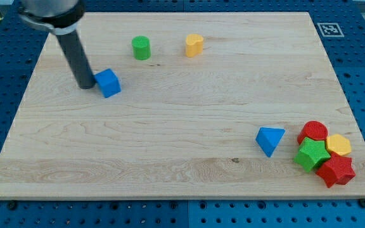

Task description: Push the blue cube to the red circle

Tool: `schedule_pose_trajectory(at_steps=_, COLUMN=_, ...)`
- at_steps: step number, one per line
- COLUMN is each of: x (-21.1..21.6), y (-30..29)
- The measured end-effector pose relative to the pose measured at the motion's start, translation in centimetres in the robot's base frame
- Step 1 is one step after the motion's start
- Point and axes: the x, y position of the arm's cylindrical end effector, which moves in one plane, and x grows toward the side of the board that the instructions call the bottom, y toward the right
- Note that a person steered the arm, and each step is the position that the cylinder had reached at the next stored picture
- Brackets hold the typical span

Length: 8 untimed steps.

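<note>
The blue cube sits on the wooden board at the view's upper left. My tip rests just left of the blue cube, touching or almost touching its left side. The red circle, a red cylinder, stands at the view's lower right in a cluster of blocks, far from the blue cube.
A green cylinder and a yellow block stand near the view's top. A blue triangle lies at the lower right, left of the cluster. The cluster also holds a green star, a yellow block and a red star.
</note>
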Motion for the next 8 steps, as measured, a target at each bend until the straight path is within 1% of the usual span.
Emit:
schedule_pose_trajectory(at_steps=1, x=0.2, y=3.9)
schedule_pose_trajectory(at_steps=3, x=2.5, y=10.5)
schedule_pose_trajectory(at_steps=4, x=2.5, y=13.5)
schedule_pose_trajectory(at_steps=5, x=2.5, y=15.3)
schedule_pose_trajectory(at_steps=7, x=2.4, y=20.7)
schedule_pose_trajectory(at_steps=8, x=3.7, y=24.0)
